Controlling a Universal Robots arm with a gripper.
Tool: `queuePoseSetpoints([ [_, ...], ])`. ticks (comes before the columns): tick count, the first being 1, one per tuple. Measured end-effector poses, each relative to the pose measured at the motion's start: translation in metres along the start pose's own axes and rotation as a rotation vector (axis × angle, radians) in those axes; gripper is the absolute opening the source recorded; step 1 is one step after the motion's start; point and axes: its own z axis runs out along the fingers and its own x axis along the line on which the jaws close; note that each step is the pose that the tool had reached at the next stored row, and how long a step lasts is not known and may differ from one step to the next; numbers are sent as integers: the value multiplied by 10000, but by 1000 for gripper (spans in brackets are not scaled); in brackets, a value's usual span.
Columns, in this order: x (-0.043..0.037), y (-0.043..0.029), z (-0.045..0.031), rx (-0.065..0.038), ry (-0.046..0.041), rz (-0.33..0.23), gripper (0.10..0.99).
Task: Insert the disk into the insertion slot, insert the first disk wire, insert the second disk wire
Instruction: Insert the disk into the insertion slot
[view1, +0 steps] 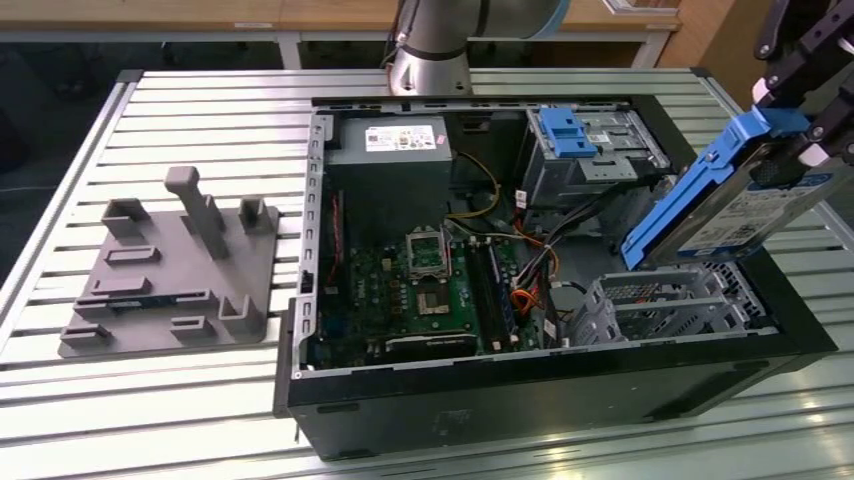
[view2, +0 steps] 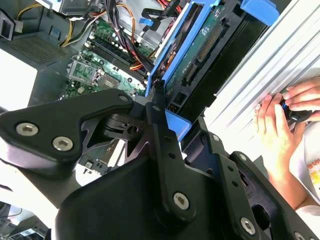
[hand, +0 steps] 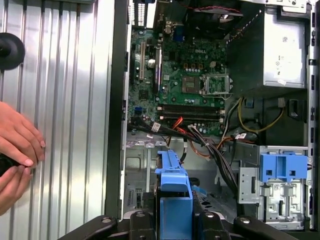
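Print on show inside an open computer case (view1: 534, 378): in the exterior view, a white label (view1: 404, 137) on the grey power supply (view1: 387, 190), at about twelve o'clock in the case, carries rows of fine print, none of it legible. A second white label (view1: 781, 205) with dark lines of print covers the face of the disk (view1: 737, 228), tilted above the case at about three o'clock; it cannot be made out either. In the first wrist view, a short word in white lettering (hand: 216, 65) sits on the green circuit board (hand: 170, 95).
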Motion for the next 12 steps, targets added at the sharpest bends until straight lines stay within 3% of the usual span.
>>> queuePoseSetpoints([
  [12, 2, -2, 21, 8, -2, 71, 365],
])
